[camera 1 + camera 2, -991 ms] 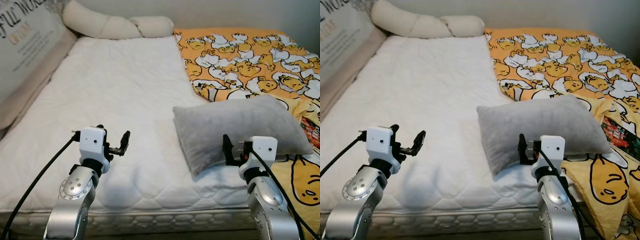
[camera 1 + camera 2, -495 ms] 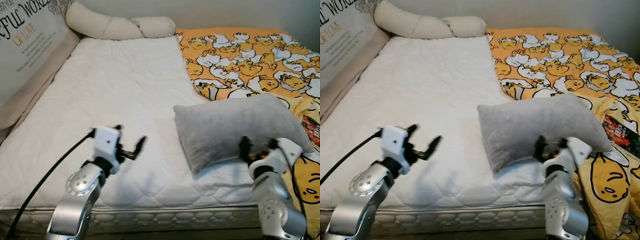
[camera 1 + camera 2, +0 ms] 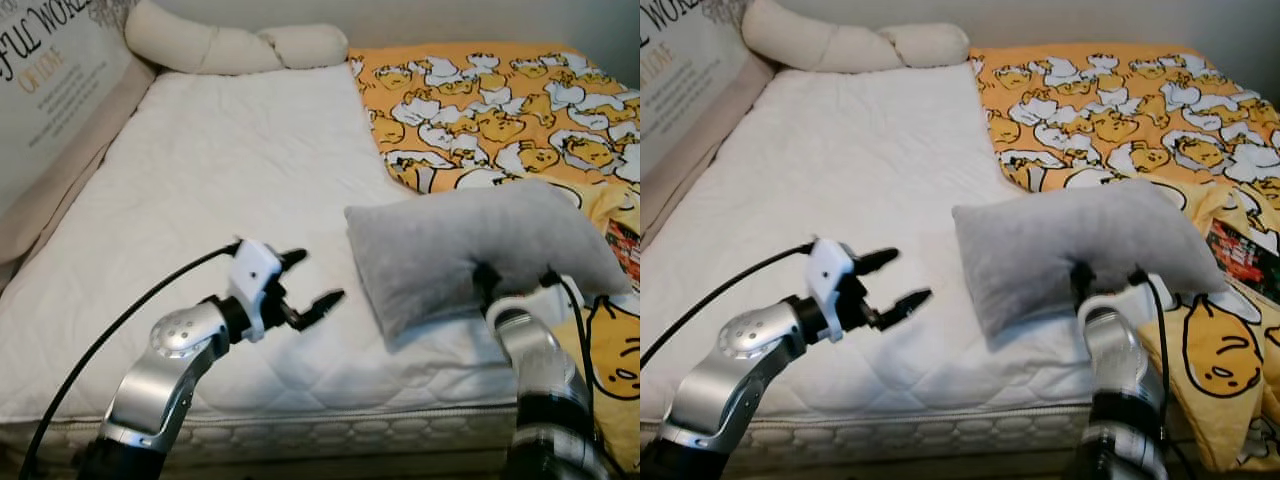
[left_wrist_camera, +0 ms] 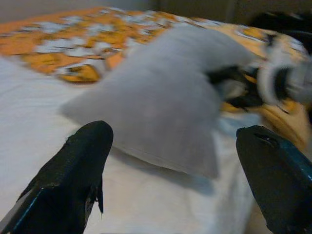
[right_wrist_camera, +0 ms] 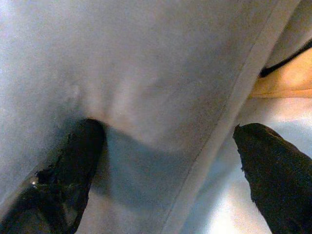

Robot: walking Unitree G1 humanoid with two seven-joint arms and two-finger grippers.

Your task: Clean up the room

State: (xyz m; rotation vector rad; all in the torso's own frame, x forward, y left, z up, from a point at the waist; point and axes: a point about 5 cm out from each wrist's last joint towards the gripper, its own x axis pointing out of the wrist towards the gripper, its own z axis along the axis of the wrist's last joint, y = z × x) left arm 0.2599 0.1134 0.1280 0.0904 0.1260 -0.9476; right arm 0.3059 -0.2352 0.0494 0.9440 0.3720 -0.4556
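Fingers on both arms stand wide apart now, and both arms have pushed forward over the bed (image 3: pixel 230 190) since a second ago: then the two grippers hung back near its front edge, short of the grey pillow (image 3: pixel 470 250). Largest of the changes is on the right, where the right gripper (image 5: pixel 165 165) has gone in against the pillow's near side; in the right wrist view one black finger (image 5: pixel 73 165) dents the grey fabric and the other stands off past the seam, so the cloth lies between them but is not yet pinched. From the head views I can see the right forearm running up to the pillow's lower edge. Smaller, the left gripper (image 3: pixel 305 290) has swung inward across the white mattress and points toward the pillow's left end, near it but apart; in its wrist view the pillow sits between and beyond its fingers (image 4: pixel 73 170)

My reading is that the tidy-up has settled on the pillow as its first item, and the grasp is being set up rather than made. It lies across the seam between bare mattress and the orange patterned blanket (image 3: pixel 500 110), far from the cream bolster (image 3: pixel 230 45) at the head of the bed
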